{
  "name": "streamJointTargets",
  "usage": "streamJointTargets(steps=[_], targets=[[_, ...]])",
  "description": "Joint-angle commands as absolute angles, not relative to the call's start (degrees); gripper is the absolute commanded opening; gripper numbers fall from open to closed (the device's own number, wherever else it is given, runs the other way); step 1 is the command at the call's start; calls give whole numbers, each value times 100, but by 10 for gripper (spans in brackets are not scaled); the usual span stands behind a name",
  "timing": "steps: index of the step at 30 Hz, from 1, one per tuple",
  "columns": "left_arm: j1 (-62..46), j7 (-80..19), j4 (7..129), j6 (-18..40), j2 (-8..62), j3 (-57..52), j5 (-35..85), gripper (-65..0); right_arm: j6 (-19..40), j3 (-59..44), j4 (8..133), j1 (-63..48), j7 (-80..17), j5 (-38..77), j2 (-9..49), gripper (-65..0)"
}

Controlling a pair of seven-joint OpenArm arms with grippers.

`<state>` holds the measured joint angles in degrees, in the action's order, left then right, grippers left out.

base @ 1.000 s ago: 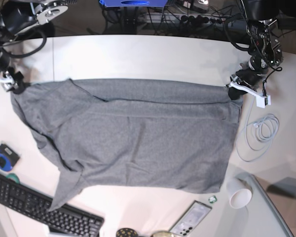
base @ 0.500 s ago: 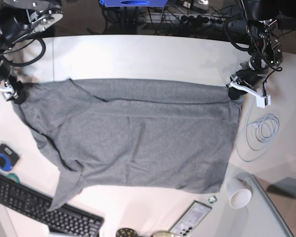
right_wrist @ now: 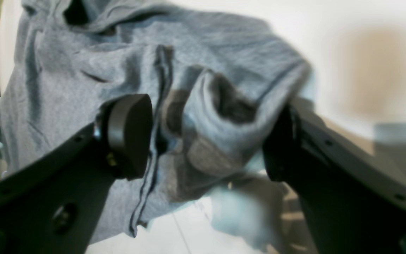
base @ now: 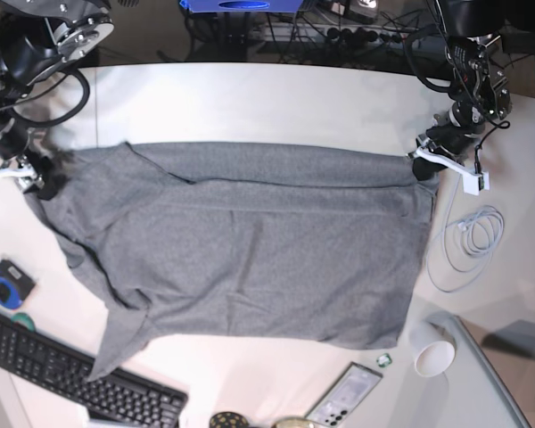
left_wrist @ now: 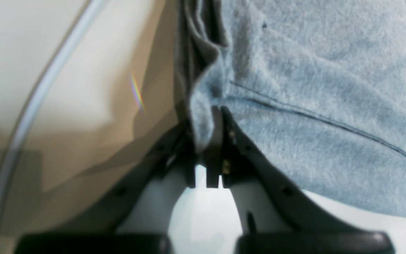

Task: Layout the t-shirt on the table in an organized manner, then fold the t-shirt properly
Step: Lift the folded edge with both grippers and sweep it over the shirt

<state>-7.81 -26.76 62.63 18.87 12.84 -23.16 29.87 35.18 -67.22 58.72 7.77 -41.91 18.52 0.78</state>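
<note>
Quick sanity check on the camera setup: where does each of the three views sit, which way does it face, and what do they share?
Base: overhead, looking down on the table with the t-shirt spread out; both arms at the far corners.
Left wrist: on the left arm, looking along the left gripper, shut on a t-shirt edge; a white cable beside it.
Right wrist: on the right arm, looking between the open fingers of the right gripper at bunched t-shirt fabric.
Shared: the grey t-shirt on the white table.
</note>
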Motion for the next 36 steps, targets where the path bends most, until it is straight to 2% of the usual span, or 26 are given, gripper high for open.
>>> streamJointTargets(steps=[1, 9, 10, 12, 16, 17, 22, 29, 36], targets=[[-884, -3134, 6202, 1604, 1323, -2316, 2598, -650, 3442, -6703, 5842, 725, -4462, 1604, 84, -249], [-884, -3134, 6202, 1604, 1323, -2316, 2598, -650, 3442, -6712, 5842, 725, -4470, 1604, 84, -270], [-884, -3134, 6202, 1604, 1323, -2316, 2598, -650, 3442, -6712, 5842, 716, -4470, 1604, 84, -288], [-884, -3134, 6202, 1604, 1323, -2316, 2598, -650, 3442, -6712, 5842, 716, -4470, 1604, 84, -371], [-884, -3143, 6202, 1604, 1323, -2281, 2598, -650, 3442, -6695, 5842, 752, -4453, 1604, 92, -609], [-884, -3143, 6202, 1604, 1332, -2273, 2589, -650, 3442, -6686, 5842, 752, -4453, 1604, 92, -650], [-901, -3160, 6343, 1604, 1332, -2264, 2589, -650, 3442, -6677, 6044, 752, -4576, 1613, 207, -645], [-1051, -4119, 7741, 1604, 1402, -2325, 2624, -650, 3442, -6677, 7266, 884, -5877, 1613, 259, -645], [-734, -5156, 9156, 1604, 1385, -2343, 2642, -650, 3442, -6659, 8233, 1481, -7284, 1604, 259, -645]])
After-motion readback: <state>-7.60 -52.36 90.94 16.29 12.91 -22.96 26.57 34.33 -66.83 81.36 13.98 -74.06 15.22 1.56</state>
